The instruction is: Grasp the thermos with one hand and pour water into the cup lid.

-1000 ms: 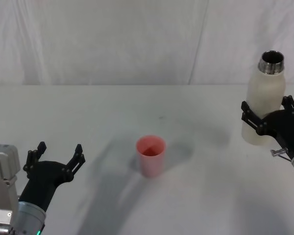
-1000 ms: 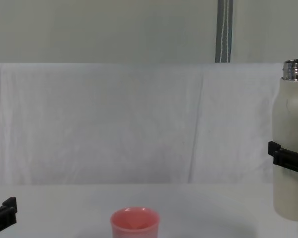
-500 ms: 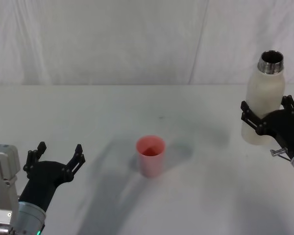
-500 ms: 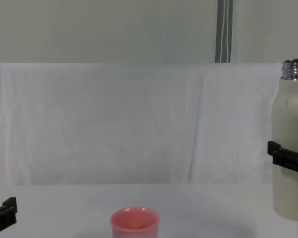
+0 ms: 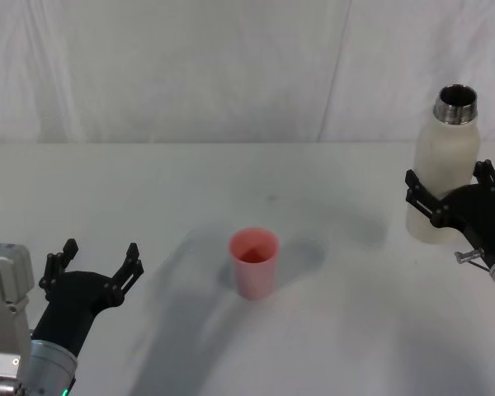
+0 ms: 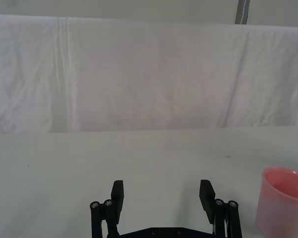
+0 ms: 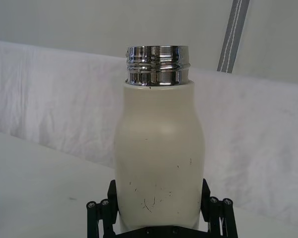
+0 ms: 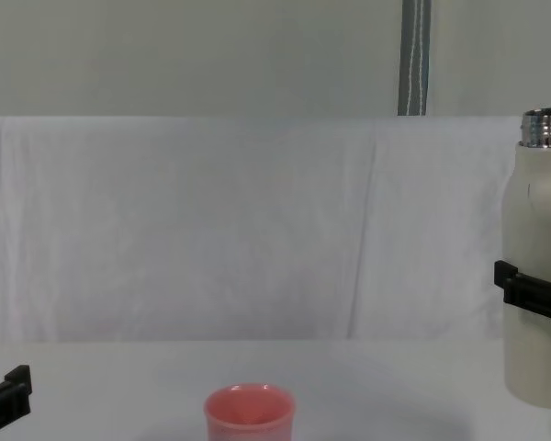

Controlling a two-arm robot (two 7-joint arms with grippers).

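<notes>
The thermos (image 5: 444,169) is a tall cream-white bottle with an open steel neck, upright at the right of the table. My right gripper (image 5: 451,196) is shut on its lower body, black jaws on both sides; the right wrist view has the thermos (image 7: 159,158) between the jaws of the right gripper (image 7: 159,210), and the chest view has the thermos (image 8: 535,276) at the right edge. The pink cup lid (image 5: 253,262) stands upright mid-table, apart from the thermos; the cup lid (image 8: 249,415) (image 6: 283,201) is untouched. My left gripper (image 5: 95,266) (image 6: 162,196) rests open at the near left, holding nothing.
A white cloth hangs as a backdrop behind the table. Bare tabletop lies between the cup lid and the thermos. A grey vertical pole (image 8: 413,55) stands behind the backdrop.
</notes>
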